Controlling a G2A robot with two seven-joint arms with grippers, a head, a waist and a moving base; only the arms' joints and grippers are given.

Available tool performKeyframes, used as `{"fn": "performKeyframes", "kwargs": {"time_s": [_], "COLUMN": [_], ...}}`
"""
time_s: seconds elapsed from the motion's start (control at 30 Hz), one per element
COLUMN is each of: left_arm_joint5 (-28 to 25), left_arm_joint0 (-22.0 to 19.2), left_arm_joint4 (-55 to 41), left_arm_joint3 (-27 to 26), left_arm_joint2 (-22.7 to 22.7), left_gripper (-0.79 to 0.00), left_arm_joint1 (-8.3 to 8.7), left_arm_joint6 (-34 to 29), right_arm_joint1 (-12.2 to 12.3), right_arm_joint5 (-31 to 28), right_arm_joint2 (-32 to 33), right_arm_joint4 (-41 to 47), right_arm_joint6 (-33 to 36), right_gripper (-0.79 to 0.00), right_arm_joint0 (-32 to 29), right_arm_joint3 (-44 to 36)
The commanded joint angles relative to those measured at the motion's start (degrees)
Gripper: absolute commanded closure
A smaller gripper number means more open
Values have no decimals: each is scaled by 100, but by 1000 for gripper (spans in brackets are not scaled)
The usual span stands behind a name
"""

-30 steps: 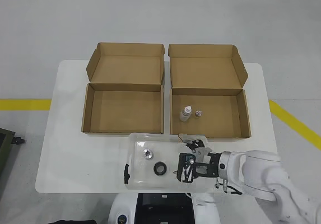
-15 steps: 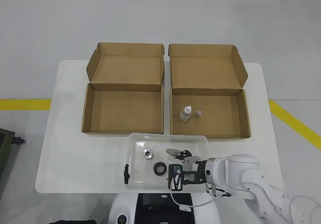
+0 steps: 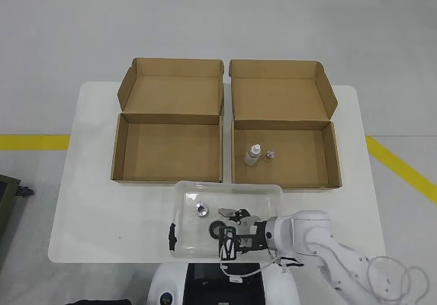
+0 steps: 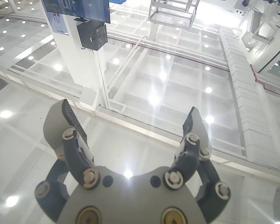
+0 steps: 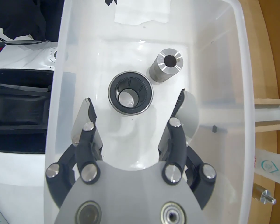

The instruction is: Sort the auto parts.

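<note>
A clear plastic bin at the table's front edge holds a black ring-shaped bearing and a silver slotted cylinder. My right gripper hangs open inside the bin. In the right wrist view the right gripper has a finger on each side of the bearing, not touching it, and the cylinder stands just beyond. The right cardboard box contains a small white part and a small metal piece. My left gripper is open, empty, pointing at the ceiling.
The left cardboard box lies open beside the right one, both behind the bin. The bin wall stands close to one right finger. A small bolt lies in the box past that wall.
The right gripper has travelled left across the bin, from its right end to the black bearing, staying open.
</note>
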Motion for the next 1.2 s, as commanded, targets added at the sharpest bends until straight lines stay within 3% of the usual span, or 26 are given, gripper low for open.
{"fn": "performKeyframes", "kwargs": {"time_s": [0.0,0.3,0.53,0.63,0.7,0.73,1.17], "left_arm_joint5": [0,0,0,0,0,0,0], "left_arm_joint0": [0,0,0,0,0,0,0], "left_arm_joint4": [0,0,0,0,0,0,0], "left_arm_joint3": [0,0,0,0,0,0,0], "left_arm_joint2": [0,0,0,0,0,0,0], "left_gripper": [-785,-785,-785,-785,-785,-785,-785], "left_arm_joint1": [0,0,0,0,0,0,0], "left_arm_joint6": [0,0,0,0,0,0,0], "right_arm_joint1": [-28,-146,-173,-171,-164,-161,-20], "right_arm_joint5": [44,232,221,166,111,99,220], "right_arm_joint2": [-106,-429,-453,-426,-402,-377,440], "right_arm_joint4": [-47,-151,-90,-26,13,72,1198], "right_arm_joint6": [-48,-228,-267,-286,-213,-208,-321], "right_gripper": [-610,-542,-289,-68,-46,0,0], "right_arm_joint0": [65,341,414,418,422,415,45], "right_arm_joint3": [88,453,545,550,508,465,-174]}}
